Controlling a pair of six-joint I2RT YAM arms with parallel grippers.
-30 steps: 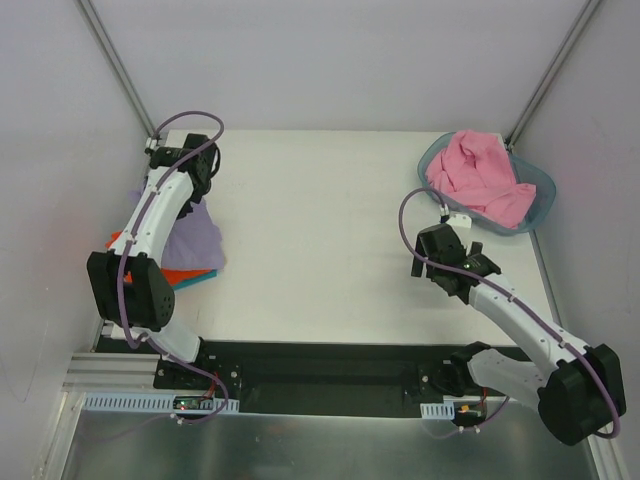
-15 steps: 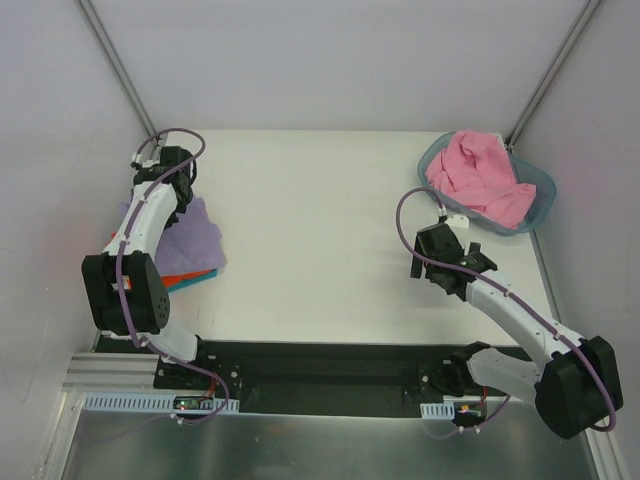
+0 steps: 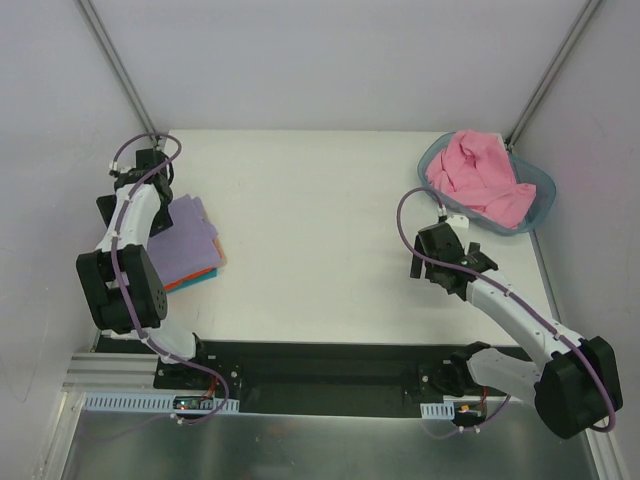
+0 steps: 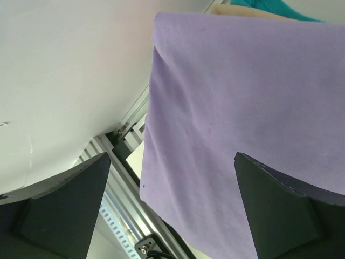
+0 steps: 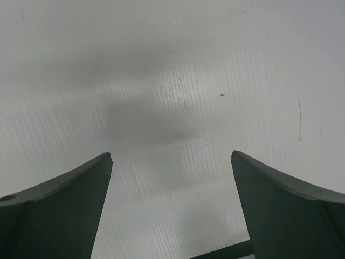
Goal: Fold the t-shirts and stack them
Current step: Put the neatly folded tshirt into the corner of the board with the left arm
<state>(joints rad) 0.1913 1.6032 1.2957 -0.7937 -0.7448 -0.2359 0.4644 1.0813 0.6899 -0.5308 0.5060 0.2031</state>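
The lavender t-shirt (image 3: 186, 240) lies folded flat on a pile at the table's left edge. Below it, edges of an orange-red t-shirt (image 3: 172, 286) and a teal t-shirt (image 3: 203, 276) stick out. My left gripper (image 3: 150, 178) hovers at the far left end of that pile, open and holding nothing. In the left wrist view the lavender t-shirt (image 4: 242, 108) spreads under the wide-apart gripper (image 4: 171, 157), with a strip of teal t-shirt (image 4: 275, 7) at the top. The pink t-shirt (image 3: 478, 180) lies crumpled in the basket. My right gripper (image 3: 447, 256) (image 5: 170, 155) stands open over bare table.
A grey-blue plastic basket (image 3: 543, 188) sits at the back right corner. White walls close in on the left, back and right. An aluminium rail (image 4: 116, 202) runs along the table's edge beside the pile of shirts.
My left gripper has opened and let go of the lavender t-shirt, which now lies flat on the pile. The left arm has swung further left. The right arm has barely moved.
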